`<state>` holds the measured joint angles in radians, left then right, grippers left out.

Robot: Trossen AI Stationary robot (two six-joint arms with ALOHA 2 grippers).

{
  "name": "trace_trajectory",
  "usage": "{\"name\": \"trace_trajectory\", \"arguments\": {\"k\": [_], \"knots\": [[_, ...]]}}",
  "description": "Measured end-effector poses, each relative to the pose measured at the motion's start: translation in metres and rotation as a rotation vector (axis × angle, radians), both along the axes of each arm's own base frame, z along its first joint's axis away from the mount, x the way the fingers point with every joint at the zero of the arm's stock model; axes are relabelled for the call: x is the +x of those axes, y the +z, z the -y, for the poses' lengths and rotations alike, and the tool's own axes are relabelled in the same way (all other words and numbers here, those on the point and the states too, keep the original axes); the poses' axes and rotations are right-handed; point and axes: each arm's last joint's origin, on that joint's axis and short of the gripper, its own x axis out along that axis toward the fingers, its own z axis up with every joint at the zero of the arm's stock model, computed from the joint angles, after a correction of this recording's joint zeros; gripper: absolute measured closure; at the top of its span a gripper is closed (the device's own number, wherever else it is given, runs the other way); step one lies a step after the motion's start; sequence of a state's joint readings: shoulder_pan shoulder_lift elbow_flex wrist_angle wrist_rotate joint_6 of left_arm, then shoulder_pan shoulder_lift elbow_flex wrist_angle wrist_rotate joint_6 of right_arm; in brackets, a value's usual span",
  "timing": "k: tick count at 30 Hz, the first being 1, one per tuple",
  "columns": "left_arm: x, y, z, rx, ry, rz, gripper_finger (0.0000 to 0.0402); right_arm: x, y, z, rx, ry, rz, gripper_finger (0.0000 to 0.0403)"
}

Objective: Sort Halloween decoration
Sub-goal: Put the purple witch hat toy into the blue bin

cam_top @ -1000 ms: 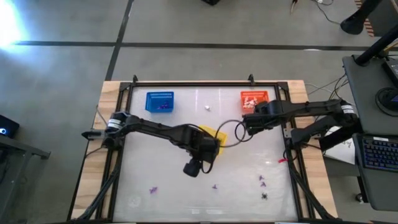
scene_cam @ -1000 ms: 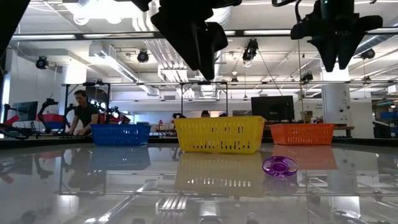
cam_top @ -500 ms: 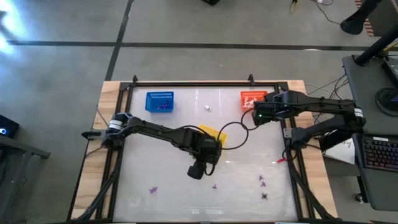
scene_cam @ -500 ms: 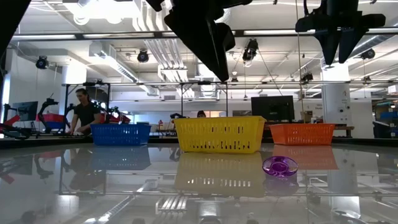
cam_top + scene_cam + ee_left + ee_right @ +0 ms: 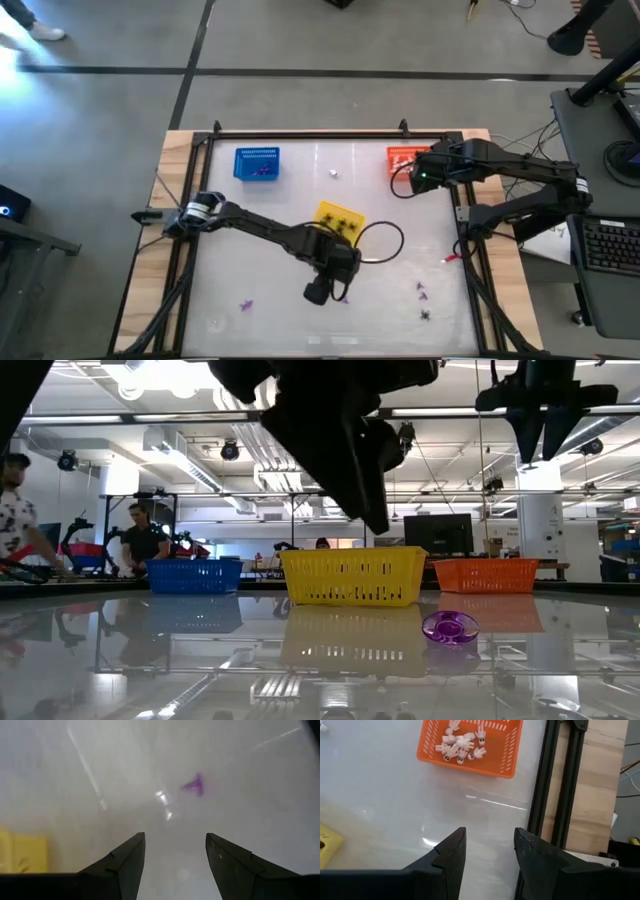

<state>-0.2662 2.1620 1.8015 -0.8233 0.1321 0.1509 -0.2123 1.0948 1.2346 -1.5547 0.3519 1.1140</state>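
Observation:
The decoration is tiny pieces scattered on the glossy table. One purple piece (image 5: 194, 785) lies just ahead of my left gripper (image 5: 175, 837), which hangs open above the table's near middle (image 5: 322, 290). More purple pieces (image 5: 245, 304) (image 5: 421, 290) and a black spider (image 5: 427, 315) lie by the near edge, and a white piece (image 5: 333, 173) lies near the far edge. My right gripper (image 5: 490, 832) is open, beside the orange basket (image 5: 465, 766) that holds white pieces (image 5: 462, 745). A purple ring (image 5: 449, 626) shows in the low view.
The blue basket (image 5: 257, 150) stands at far left with purple bits inside. The yellow basket (image 5: 327, 210) stands mid-table with black bits inside. A black frame rail (image 5: 547, 795) and a wooden border run along the right edge. A small red thing (image 5: 452, 258) lies near the right rail. People stand in the room behind.
My left gripper has moved from over the yellow basket toward the table's near edge, coming down close to the purple piece. My right gripper has drawn back toward the right and far edges, ending beside the orange basket. The yellow basket now shows mostly uncovered.

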Motion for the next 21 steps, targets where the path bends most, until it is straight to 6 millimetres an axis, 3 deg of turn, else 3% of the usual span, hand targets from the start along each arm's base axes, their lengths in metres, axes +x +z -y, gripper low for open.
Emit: {"name": "trace_trajectory", "arguments": {"k": [7,21], "knots": [[0.004,-0.009,0.019,-0.047,-0.046,0.039,0.0209,0.003,-0.002,0.002,-0.010,0.006,-0.015,0.0243],[0.014,-0.041,0.034,-0.086,0.003,0.028,0.0210,0.005,-0.002,0.003,-0.016,0.030,-0.007,0.0243]]}}
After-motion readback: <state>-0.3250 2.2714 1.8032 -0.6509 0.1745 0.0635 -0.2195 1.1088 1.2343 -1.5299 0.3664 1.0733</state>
